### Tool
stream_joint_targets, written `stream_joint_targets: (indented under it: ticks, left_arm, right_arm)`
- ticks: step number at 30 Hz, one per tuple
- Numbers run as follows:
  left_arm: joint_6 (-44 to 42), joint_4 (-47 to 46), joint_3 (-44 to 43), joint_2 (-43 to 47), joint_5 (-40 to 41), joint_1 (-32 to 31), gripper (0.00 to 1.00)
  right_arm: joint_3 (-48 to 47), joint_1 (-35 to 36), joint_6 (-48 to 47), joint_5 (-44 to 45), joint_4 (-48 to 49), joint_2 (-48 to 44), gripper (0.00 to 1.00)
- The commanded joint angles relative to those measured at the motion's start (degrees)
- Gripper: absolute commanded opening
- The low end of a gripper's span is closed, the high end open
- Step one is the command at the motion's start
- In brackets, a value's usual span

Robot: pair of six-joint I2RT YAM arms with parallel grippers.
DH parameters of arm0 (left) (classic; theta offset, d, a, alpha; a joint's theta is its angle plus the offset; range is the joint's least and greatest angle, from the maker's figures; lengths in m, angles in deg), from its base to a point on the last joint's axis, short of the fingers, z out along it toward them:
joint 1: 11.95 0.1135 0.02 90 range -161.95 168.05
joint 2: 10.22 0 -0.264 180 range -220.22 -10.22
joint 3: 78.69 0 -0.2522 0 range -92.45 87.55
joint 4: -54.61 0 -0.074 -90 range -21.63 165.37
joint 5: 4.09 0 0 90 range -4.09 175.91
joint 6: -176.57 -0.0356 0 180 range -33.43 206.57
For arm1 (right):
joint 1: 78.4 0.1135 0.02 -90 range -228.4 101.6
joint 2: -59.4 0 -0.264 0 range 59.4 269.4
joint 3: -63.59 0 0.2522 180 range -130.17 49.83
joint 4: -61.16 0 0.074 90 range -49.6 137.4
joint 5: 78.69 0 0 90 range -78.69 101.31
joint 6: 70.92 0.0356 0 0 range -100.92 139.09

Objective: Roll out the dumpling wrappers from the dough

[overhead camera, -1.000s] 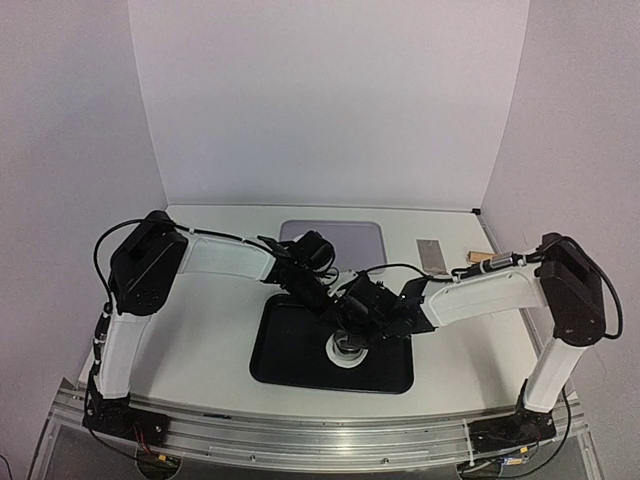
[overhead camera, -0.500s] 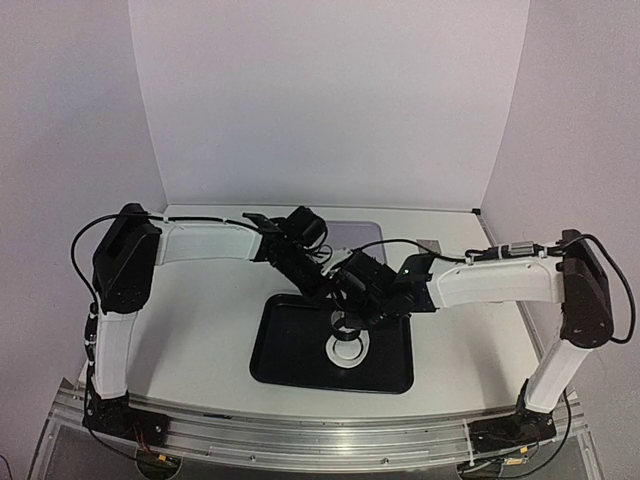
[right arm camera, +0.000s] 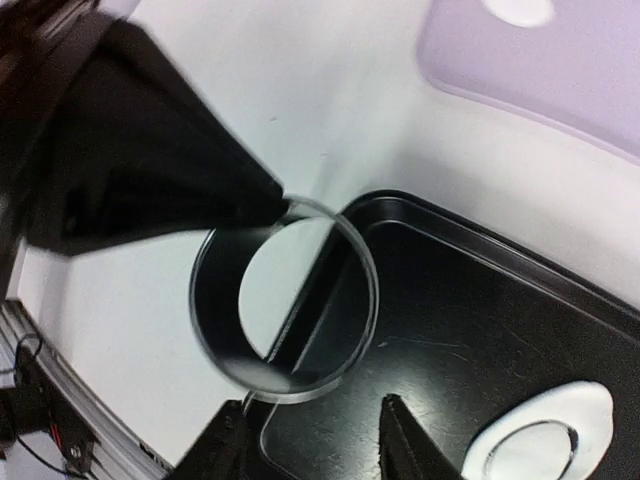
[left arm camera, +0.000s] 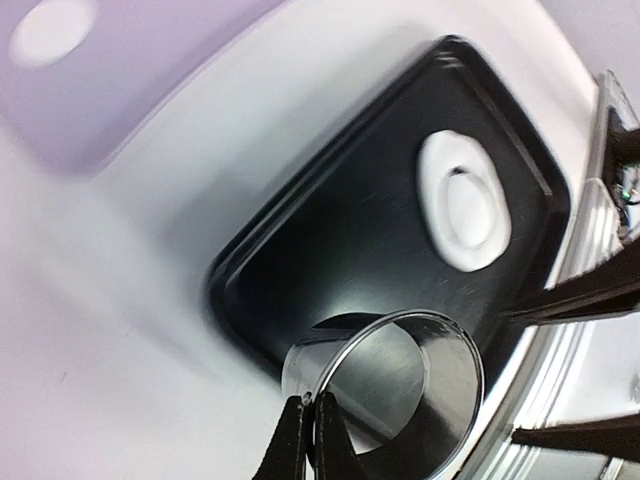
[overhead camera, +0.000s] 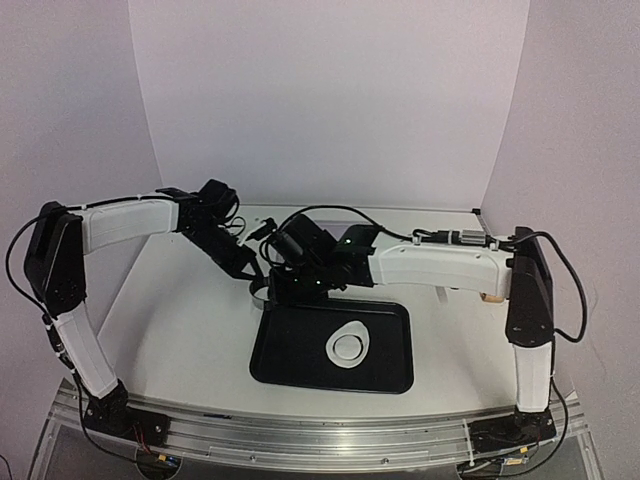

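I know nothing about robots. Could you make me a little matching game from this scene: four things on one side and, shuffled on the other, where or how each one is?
Things:
1. metal ring cutter
2. white dough
3. thin white disc
4. right gripper

Places or states:
A. lying on the purple mat
B. open, fingers spread
C. pinched by the left gripper
D. lying on the black tray

Pairs: 1-C, 2-D, 3-A, 4-B.

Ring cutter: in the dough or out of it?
Out: the left gripper holds the ring cutter by its rim, clear of the dough on the tray.
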Motion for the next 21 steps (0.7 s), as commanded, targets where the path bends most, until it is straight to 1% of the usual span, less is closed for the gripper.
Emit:
stream_joint_targets:
  ticks: [1,6,9,12,17,21]
  left_arm:
    - [-1.9,0.5,6.9,7.4,2.8,6.2,0.00]
    - [-3.1,-3.9,15.5,10.7,5.3,12.9,0.00]
    - [-3.9,-7.9,19.7,10.6,6.8,17.5,0.00]
    - [-4.6,-11.9,22.5,8.9,7.7,20.7,0.00]
    - [-5.1,-17.1,26.0,8.2,7.2,21.3,0.00]
    - [-5.6,-19.0,28.0,7.3,7.4,21.2,0.02]
  right_arm:
    - [-8.3,1.0,-3.9,-7.1,1.2,3.8,0.50]
    - [-14.0,1.1,-5.6,-8.3,2.0,5.8,0.58]
    - [-14.0,1.1,-5.9,-8.2,2.1,5.0,0.61]
    - [-10.5,1.0,-5.7,-5.7,2.1,1.4,0.65]
    - [-0.9,0.5,-3.4,-0.4,2.0,-7.1,0.70]
    - [8.5,-2.0,1.6,3.6,-0.5,-15.6,0.82]
